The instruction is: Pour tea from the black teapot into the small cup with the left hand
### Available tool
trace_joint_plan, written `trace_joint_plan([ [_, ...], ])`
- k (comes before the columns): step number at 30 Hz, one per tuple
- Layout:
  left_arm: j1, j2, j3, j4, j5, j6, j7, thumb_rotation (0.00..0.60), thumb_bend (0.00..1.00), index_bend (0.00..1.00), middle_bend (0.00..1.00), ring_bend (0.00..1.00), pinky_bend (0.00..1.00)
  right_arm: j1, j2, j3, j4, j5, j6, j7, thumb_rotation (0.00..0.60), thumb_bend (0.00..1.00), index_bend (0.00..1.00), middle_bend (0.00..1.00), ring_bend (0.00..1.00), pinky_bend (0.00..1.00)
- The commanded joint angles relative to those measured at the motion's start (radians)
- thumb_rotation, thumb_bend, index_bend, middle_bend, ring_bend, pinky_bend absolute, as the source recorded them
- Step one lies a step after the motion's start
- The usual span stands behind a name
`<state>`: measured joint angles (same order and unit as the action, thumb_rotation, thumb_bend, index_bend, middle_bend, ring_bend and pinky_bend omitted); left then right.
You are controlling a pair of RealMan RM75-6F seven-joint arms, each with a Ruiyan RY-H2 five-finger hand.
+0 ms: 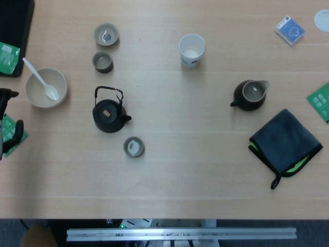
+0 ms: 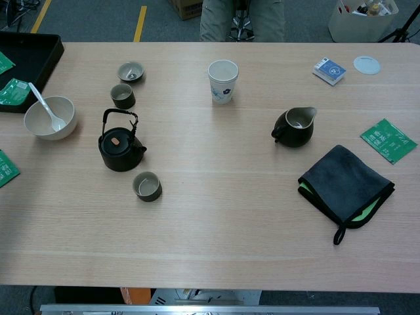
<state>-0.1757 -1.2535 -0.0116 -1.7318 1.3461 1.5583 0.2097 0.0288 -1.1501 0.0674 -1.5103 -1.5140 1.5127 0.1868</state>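
Observation:
The black teapot (image 1: 108, 114) stands upright on the table with its wire handle raised and its spout toward the right; nothing touches it. It also shows in the chest view (image 2: 120, 149). The small cup (image 1: 133, 147) sits just in front of the spout, a little apart from the pot, also seen from the chest (image 2: 147, 186). Only the dark fingertips of my left hand (image 1: 8, 121) show at the far left edge of the head view, spread apart with nothing in them, far from the teapot. The right hand is out of both views.
Two more small cups (image 1: 106, 34) (image 1: 103, 62) stand behind the teapot. A bowl (image 1: 37, 96) with a white spoon lies to its left. A paper cup (image 1: 192, 50), a dark pitcher (image 1: 249, 95) and a folded dark cloth (image 1: 285, 141) are to the right.

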Motion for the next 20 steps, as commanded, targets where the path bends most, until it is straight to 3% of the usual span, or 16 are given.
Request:
trace_joint_plan([
  [1,0.015,0.003,0.006,-0.009,0.016,0.012,0.007,0.6,0.38,0.25,0.25,0.16,0.09,0.004,0.005,-0.007,-0.001,-0.011,-0.005,0.005,0.6,0.01,0.47,0.39,0.27,0.28],
  [20,0.056,0.007,-0.006,-0.023,0.057,0.009,0.025,0.6,0.38,0.25,0.26,0.17,0.09,0.039,0.012,-0.033,0.003,-0.063,-0.038,0.045,0.6,0.01,0.47,0.39,0.27,0.28],
])
